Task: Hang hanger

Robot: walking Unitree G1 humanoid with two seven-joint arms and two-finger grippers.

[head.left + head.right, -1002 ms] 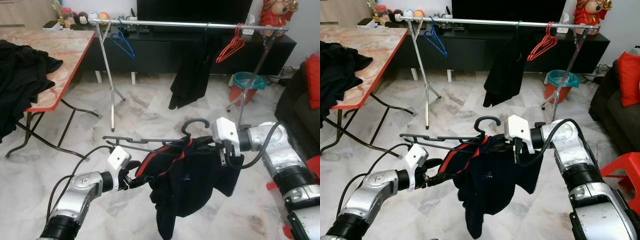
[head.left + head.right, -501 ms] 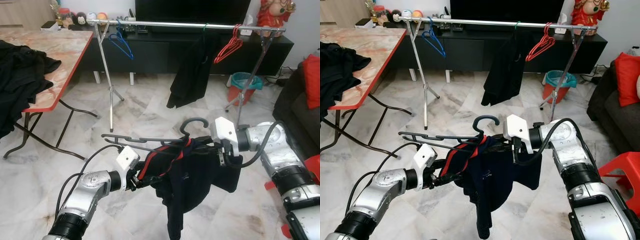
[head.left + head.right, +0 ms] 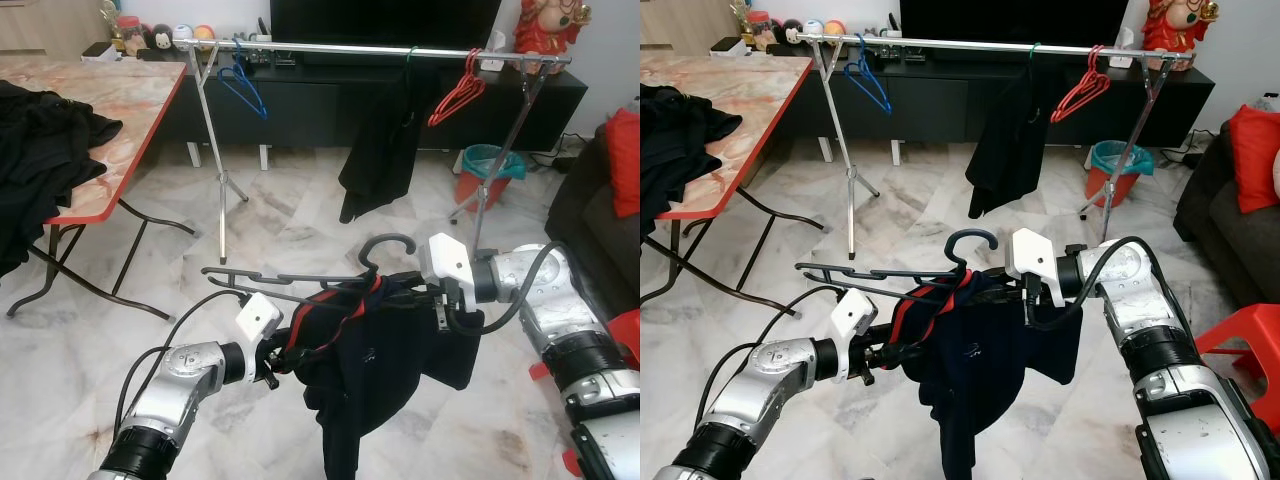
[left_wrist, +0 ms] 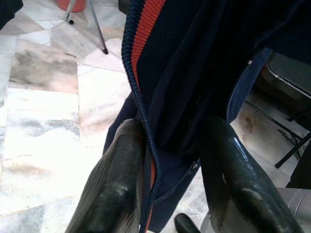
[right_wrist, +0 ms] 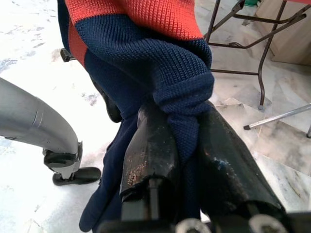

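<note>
the right gripper (image 5: 180,141) is pinched on a bunched fold of the navy-and-red garment (image 3: 385,350), and the left gripper (image 4: 170,160) is open at its zipper edge. the dark hanger (image 3: 330,285) lies between them, long axis running 9 to 3 o'clock, hook up and nearer the right arm. the clothes rail (image 3: 330,47) stands at 12 o'clock, well apart.

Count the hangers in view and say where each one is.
4: a blue hanger and a red hanger bare on the rail, a green-hooked one under the hung black garment, and a dark hanger carrying the navy jacket.
</note>
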